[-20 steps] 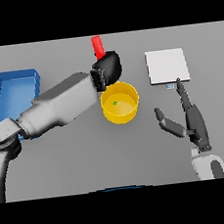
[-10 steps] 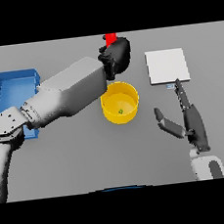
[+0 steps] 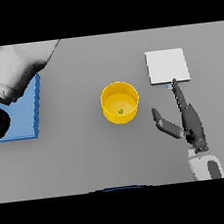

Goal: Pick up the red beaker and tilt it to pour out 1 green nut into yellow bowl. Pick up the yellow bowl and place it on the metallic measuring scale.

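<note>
The yellow bowl [image 3: 120,103] sits upright, mouth up, a green nut [image 3: 121,112] inside, while the right hand [image 3: 188,120] lies beside it, fingers straight toward the scale [image 3: 167,66].

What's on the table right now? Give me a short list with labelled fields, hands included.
bowl: yellow, mid-table, upright
bowl contents: one green nut
scale: pale square plate, far right of bowl, nothing on it
tray: blue, at left, partly hidden by left arm
right hand: near right of bowl, fingers straight, pointing toward scale, holding nothing
left hand: out of view, only its arm shows
red beaker: not in view
</note>
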